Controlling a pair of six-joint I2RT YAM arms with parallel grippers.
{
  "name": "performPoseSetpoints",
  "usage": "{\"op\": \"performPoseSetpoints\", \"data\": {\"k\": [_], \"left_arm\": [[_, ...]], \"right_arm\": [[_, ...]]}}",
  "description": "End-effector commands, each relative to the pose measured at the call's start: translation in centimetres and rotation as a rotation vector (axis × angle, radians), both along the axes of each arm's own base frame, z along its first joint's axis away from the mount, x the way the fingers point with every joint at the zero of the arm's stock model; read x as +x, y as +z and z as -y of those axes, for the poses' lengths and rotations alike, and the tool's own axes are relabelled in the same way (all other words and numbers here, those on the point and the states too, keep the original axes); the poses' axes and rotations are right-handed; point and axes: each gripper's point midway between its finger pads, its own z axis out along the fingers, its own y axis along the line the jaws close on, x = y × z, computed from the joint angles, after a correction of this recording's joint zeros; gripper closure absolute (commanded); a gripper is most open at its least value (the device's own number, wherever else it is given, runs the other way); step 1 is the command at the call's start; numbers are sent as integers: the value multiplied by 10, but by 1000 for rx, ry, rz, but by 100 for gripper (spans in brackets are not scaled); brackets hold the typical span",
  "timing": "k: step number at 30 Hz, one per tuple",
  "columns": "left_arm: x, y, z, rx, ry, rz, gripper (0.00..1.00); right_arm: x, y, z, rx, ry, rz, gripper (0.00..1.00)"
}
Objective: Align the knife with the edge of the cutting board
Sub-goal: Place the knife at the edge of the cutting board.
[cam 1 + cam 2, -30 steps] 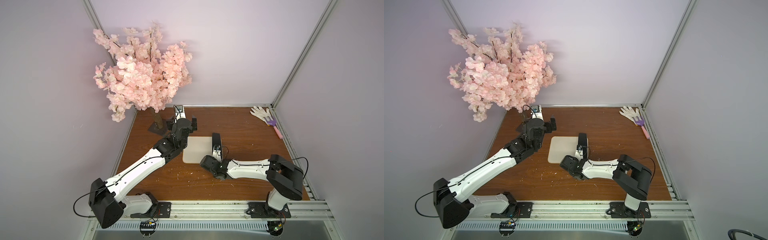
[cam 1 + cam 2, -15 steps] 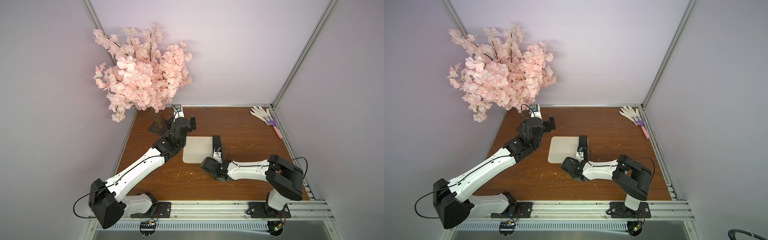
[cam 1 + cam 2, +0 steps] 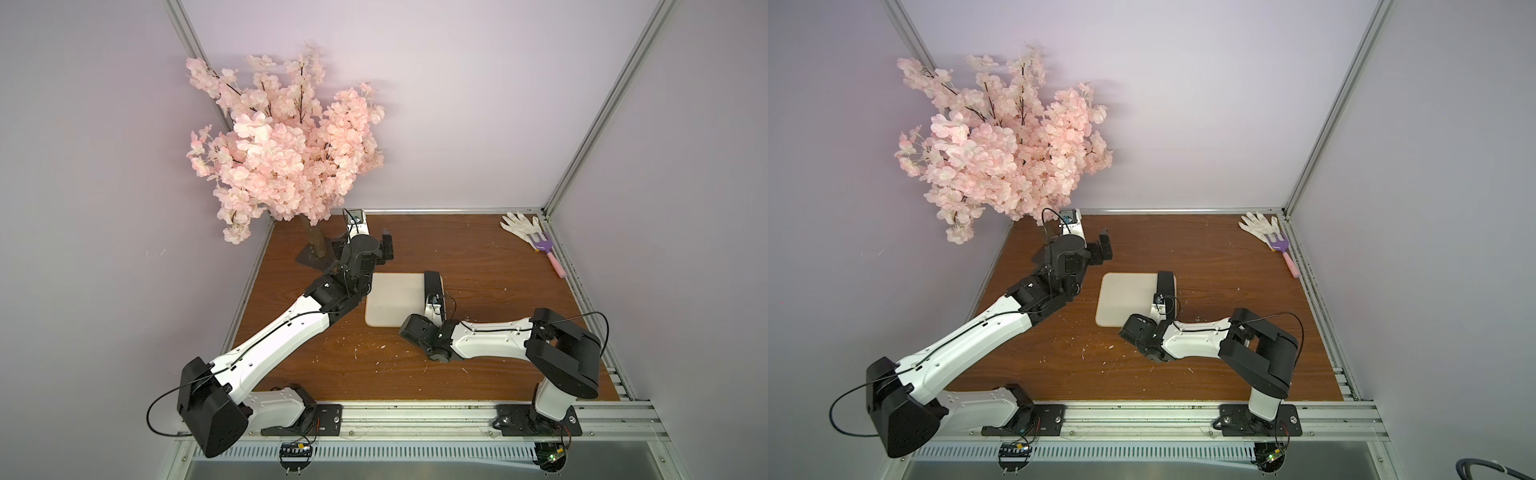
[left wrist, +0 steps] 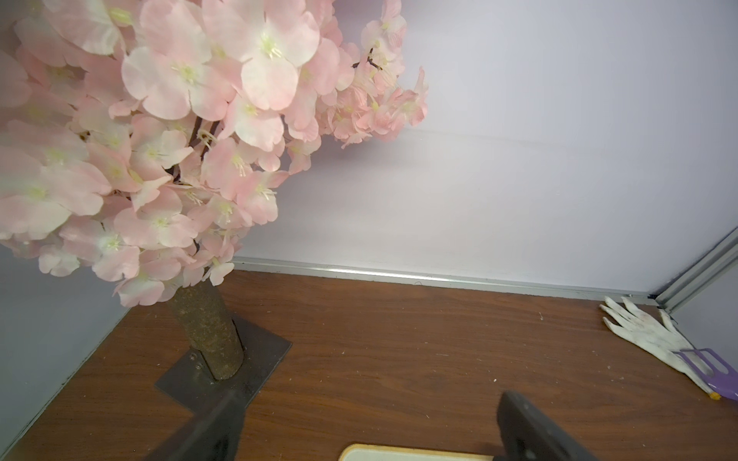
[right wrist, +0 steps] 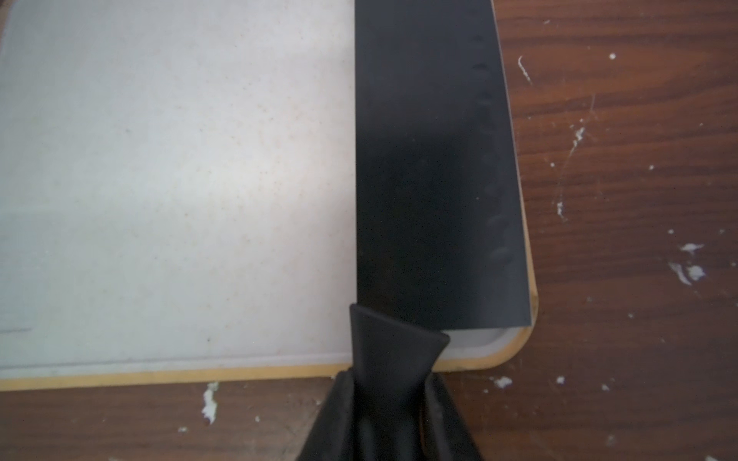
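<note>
The knife (image 3: pixel 433 282) is lying on the cutting board (image 3: pixel 390 305) in both top views. Its broad black blade is running along the side of the board that is facing the right arm. The right gripper (image 3: pixel 434 302) is sitting at the handle end, at the board's near corner, but from above I cannot tell how its jaws are standing. The left gripper (image 3: pixel 386 248) is hanging above the table (image 3: pixel 478 266) beyond the board's far left corner, near the blossom tree (image 3: pixel 282 158) and apart from both knife and board. Compared with 1 second ago, the board is lying in the same place, the knife is lying slightly closer to the near side, and the 2 arms are showing almost no shift.

In the left wrist view, the 2 fingers (image 4: pixel 531 435) of the left gripper are standing wide apart with nothing between them. A strip of the board's edge (image 4: pixel 399 455) is showing there. A white glove (image 4: pixel 647 335) and a purple rake (image 4: pixel 715 375) are lying touching in the far corner.

In the right wrist view, the right gripper (image 5: pixel 389 381) is clamping the handle of the knife (image 5: pixel 431 179), which is reaching out over the board's near edge. The blade is lying flat on the board (image 5: pixel 159 179). Its outer long edge is lying almost on the board's right edge, and a thin tan strip of rim is showing beside it near the handle.
</note>
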Motion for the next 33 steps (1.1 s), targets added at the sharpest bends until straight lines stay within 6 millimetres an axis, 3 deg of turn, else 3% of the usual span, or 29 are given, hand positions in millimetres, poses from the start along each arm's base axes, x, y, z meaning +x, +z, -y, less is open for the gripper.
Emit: {"op": "performPoseSetpoints", "data": {"k": [1, 11, 23, 33], "left_arm": [[0, 2, -3, -14, -1, 2, 0], [1, 2, -3, -14, 2, 3, 0], [1, 1, -3, -16, 0, -1, 0], [1, 1, -3, -16, 2, 0, 0]], "right_arm": [[11, 16, -5, 13, -15, 48, 100], [13, 9, -5, 13, -13, 32, 98], [17, 7, -7, 25, -6, 27, 85], [22, 8, -8, 31, -5, 28, 84]]}}
